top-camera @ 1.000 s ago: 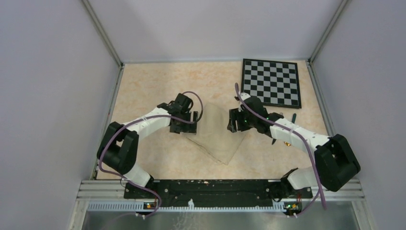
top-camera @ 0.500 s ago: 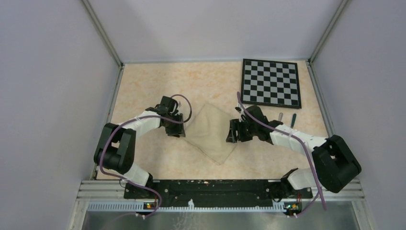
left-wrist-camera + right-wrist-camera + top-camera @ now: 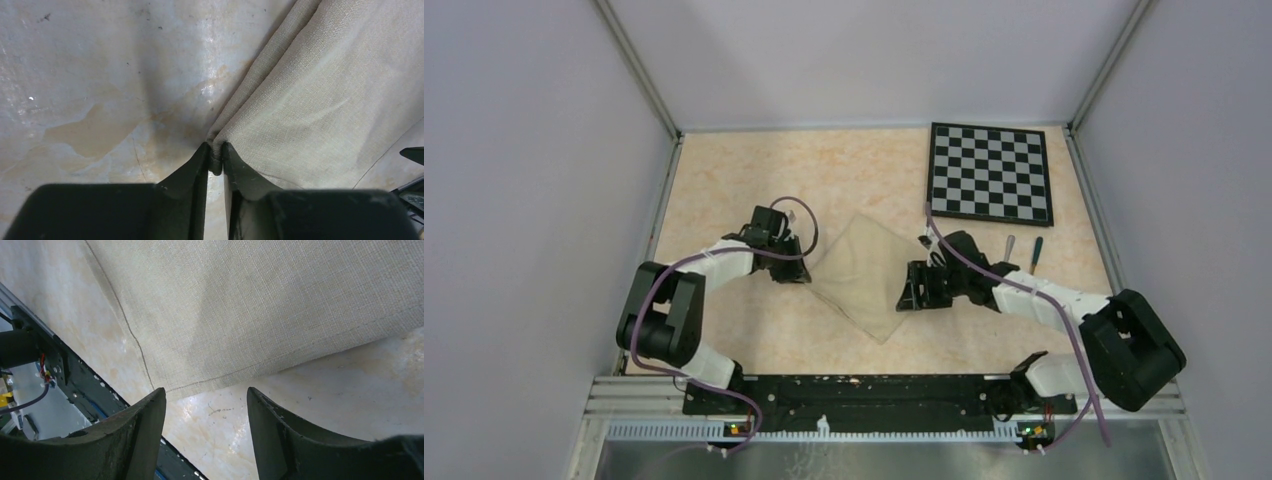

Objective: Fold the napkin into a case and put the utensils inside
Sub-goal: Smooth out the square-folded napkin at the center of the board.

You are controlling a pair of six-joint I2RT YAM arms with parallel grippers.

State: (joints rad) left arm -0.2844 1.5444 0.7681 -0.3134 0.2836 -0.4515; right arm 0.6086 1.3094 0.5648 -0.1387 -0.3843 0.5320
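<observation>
Left hand point(image 3: 215, 159) was pinched almost shut on the left corner of the napkin point(image 3: 320, 100), the cloth bunched into a small ridge between its black fingers point(image 3: 192, 172) and fanning away from them in two soft folds. Right hand point(image 3: 205, 390) stood with its jaws wide apart and nothing between them, poised over the napkin's right edge, where the stitched hem crossed the gap between the fingers; whether the tips touched the cloth could not be told. Beneath both lay the pale mottled bench point(image 3: 724, 180), walled on three sides. At its far right corner sat the black-and-white checkered board point(image 3: 991, 172), flat and well apart from the cloth. The napkin lay near the middle of the bench as a flat diamond between the two hands, one point toward the arms' bases. The utensils lay on the bench to the right, between the board's near edge and the right arm point(image 3: 1044, 300): a silver knife point(image 3: 1010, 246) and, just beside it, a dark-handled spoon point(image 3: 1036, 249), their near ends hidden behind that arm.
</observation>
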